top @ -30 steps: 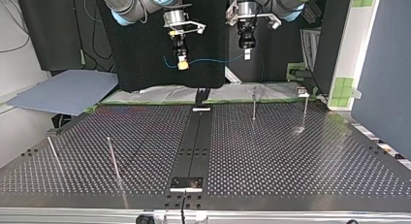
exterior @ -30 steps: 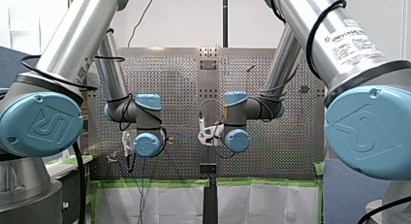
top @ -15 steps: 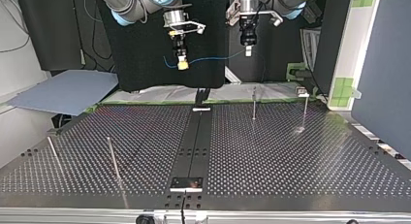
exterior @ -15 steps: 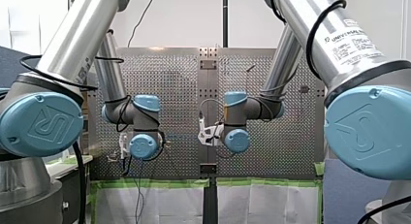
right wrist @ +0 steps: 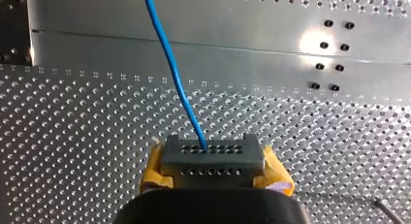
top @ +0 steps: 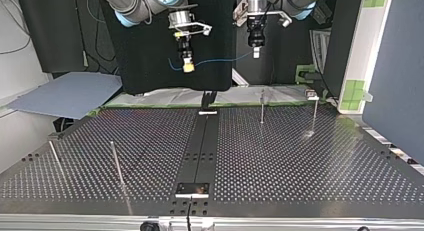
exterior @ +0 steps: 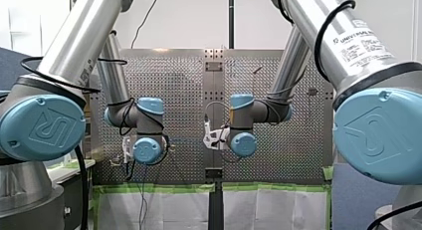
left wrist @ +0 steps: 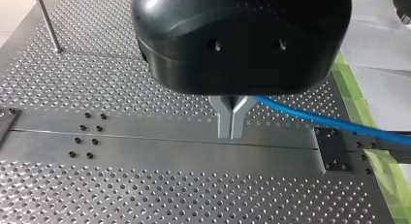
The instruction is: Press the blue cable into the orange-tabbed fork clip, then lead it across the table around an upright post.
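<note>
Front view: my left arm [exterior: 122,115] and my right arm [exterior: 268,110] bend inward, wrists level. Top view: my right gripper [top: 188,66] and, at its 3 o'clock, my left gripper [top: 256,52] point down, high above the table [top: 300,161], with the blue cable [top: 220,61] sagging between them. Only the wrist views reveal the grips: metal fingers [left wrist: 225,122] pressed together on the cable, which leaves at 3 o'clock, and yellow pads [right wrist: 154,167] around a grey block that holds it.
</note>
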